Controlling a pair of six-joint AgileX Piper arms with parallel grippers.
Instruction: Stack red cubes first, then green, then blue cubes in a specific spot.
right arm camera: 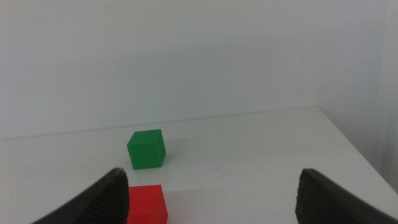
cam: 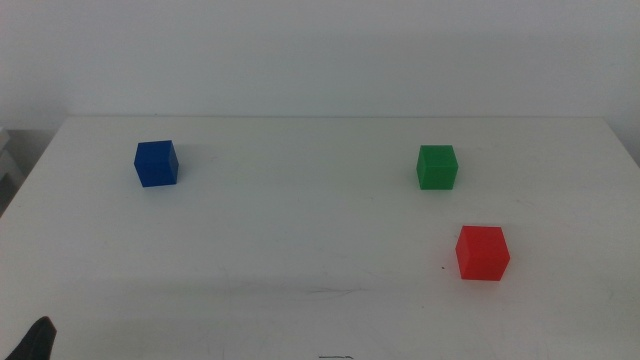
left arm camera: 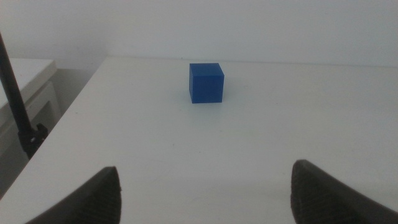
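The red cube (cam: 482,252) sits on the white table at the right front; it also shows in the right wrist view (right arm camera: 147,203). The green cube (cam: 437,166) stands behind it, apart from it, and shows in the right wrist view (right arm camera: 147,149). The blue cube (cam: 156,163) stands alone at the far left and shows in the left wrist view (left arm camera: 206,82). My left gripper (left arm camera: 205,193) is open and empty, well short of the blue cube; its tip shows at the bottom left corner of the middle view (cam: 35,343). My right gripper (right arm camera: 214,199) is open and empty, well short of the red cube.
The white tabletop (cam: 300,240) spreads between the cubes, with faint dark marks near its front edge. A white wall runs behind it. A dark pole (left arm camera: 15,99) and a lower white surface stand beyond the table's left edge.
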